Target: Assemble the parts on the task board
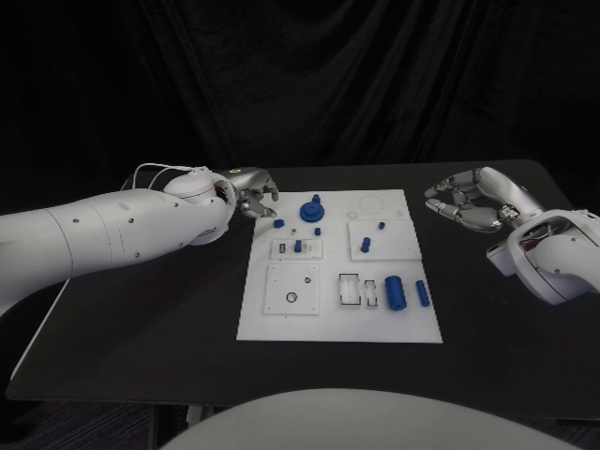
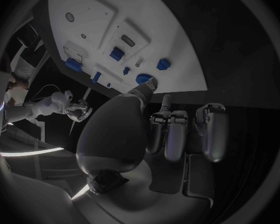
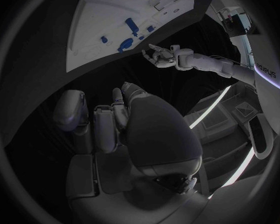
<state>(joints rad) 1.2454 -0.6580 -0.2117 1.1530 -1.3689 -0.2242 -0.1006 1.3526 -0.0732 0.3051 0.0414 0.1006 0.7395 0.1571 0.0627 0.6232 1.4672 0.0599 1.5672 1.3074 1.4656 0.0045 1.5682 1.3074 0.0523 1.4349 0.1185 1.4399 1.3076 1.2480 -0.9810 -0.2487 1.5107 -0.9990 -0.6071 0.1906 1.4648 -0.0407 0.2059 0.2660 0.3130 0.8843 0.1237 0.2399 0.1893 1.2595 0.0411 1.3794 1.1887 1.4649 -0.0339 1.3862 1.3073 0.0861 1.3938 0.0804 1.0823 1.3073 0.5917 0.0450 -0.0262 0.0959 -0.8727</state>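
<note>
The task board [image 1: 290, 320], a flat white plate with shallow moulded recesses and slots, lies in the middle of the black table [image 1: 138, 347], and every place here is given from it. The left hand [image 1: 250, 195] hovers just off the board's far left corner, fingers loosely curled with gaps between them and nothing held, probably poised to reach the nearest parts. Just inside that corner sits a round blue knob-like part [image 1: 312, 207] with a raised centre, and close by it are a few small blue studs [image 1: 278, 223]. A short blue peg [image 1: 365, 245] stands upright in the board's right inset panel, so it looks already seated. Near the board's near right corner lie two smooth blue cylinders [image 1: 397, 292] side by side, on their sides, apparently waiting to be fitted into the empty rectangular slots [image 1: 351, 291] beside them. The right hand [image 1: 471, 202] hangs well off the board's far right corner over the table, fingers curled inward but gripping nothing, seemingly parked clear of the work. Hands are silver metal with dark pads.
</note>
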